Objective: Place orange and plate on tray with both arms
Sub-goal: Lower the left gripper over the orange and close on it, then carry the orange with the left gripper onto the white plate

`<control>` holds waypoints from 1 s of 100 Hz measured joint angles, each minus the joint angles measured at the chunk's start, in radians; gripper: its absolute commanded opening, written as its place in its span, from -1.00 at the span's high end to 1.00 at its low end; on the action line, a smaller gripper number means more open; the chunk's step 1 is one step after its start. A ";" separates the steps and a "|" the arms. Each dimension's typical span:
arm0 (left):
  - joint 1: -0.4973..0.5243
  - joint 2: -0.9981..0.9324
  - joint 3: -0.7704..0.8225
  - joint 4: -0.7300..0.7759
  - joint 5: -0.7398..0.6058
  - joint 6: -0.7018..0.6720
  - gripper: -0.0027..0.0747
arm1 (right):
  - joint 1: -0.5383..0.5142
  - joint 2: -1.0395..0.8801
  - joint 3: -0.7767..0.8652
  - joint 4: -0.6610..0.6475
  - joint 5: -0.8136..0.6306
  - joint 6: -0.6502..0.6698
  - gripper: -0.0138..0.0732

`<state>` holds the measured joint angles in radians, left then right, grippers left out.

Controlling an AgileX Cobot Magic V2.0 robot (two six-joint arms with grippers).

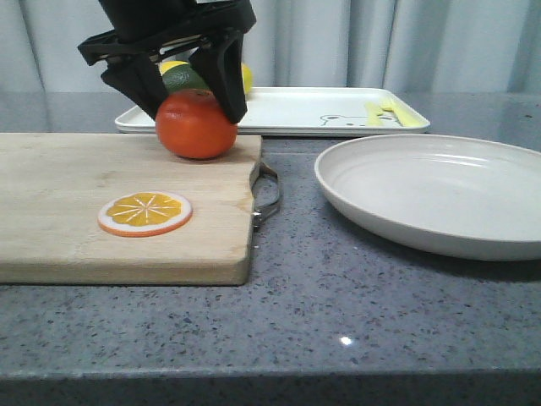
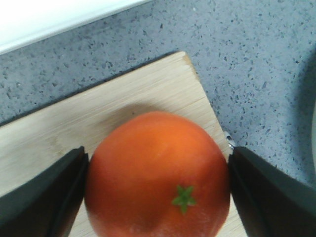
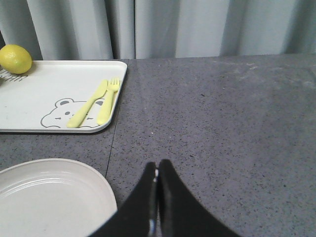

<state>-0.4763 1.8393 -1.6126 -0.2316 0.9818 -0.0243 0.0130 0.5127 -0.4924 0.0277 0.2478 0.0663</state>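
Clamping the orange on — apparently — the cutting board: left end effector.

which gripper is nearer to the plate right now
Right. The right gripper hangs shut over the bare counter just beside the plate rim. The left gripper is across the scene at the cutting board, its fingers around the orange.

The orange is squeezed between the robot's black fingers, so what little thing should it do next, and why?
Probably lift it straight up a little. The left gripper has its fingers against both sides of the orange, which seems to rest on the cutting board. The tray lies behind the board, so raising it first should clear the board and the tray's rim.
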 measured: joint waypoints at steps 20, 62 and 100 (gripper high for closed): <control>0.000 0.002 -0.036 -0.002 0.012 0.000 0.07 | 0.000 0.000 0.000 0.000 0.002 0.000 0.84; -0.134 0.009 -0.180 -0.062 0.044 0.030 0.07 | 0.000 0.000 0.000 0.000 0.018 0.000 0.84; -0.341 0.133 -0.249 -0.090 0.013 0.030 0.07 | 0.000 0.000 0.000 0.000 0.053 0.000 0.84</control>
<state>-0.8177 1.9725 -1.8621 -0.3217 0.9948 0.0053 0.0130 0.5127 -0.4924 0.0277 0.3010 0.0663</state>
